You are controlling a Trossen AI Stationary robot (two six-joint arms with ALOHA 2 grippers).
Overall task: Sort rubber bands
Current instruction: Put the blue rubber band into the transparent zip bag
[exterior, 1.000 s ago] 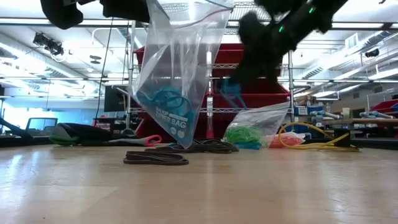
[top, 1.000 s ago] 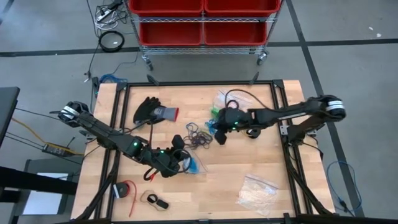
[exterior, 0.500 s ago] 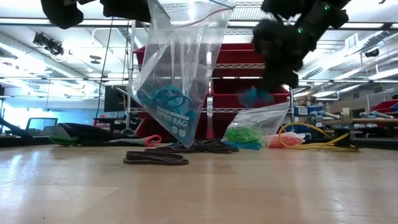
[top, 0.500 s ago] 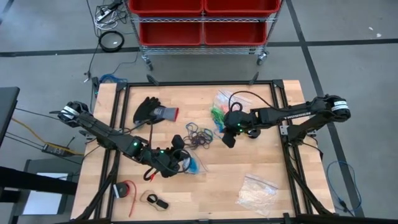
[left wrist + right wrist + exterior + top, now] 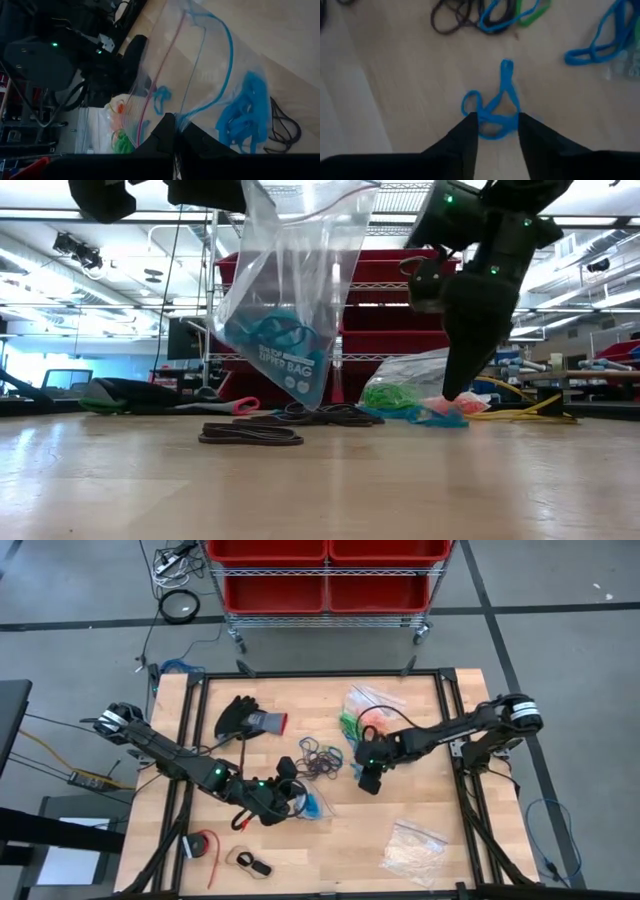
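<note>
The left gripper (image 5: 290, 795) sits near the middle of the wooden table (image 5: 400, 810), fingers pinched shut on the rim of a clear plastic zipper bag (image 5: 285, 300) that hangs open with a bunch of blue rubber bands (image 5: 275, 338) in its bottom. The right gripper (image 5: 368, 780) hovers a little above the tabletop right of centre, its fingers (image 5: 465, 137) parted narrowly above a small tangle of blue rubber bands (image 5: 495, 107) lying on the wood.

A loose pile of black, blue and green rubber bands (image 5: 318, 758) lies between the two grippers, toward the far side. Behind the right arm, a second clear bag holding green and orange bands (image 5: 358, 710) rests on the far side, just right of centre. A black and grey glove with a red cuff (image 5: 250, 720) lies far left, a clear bag of whitish pieces (image 5: 412, 850) near right. A red bin shelf (image 5: 325, 575) stands beyond the table.
</note>
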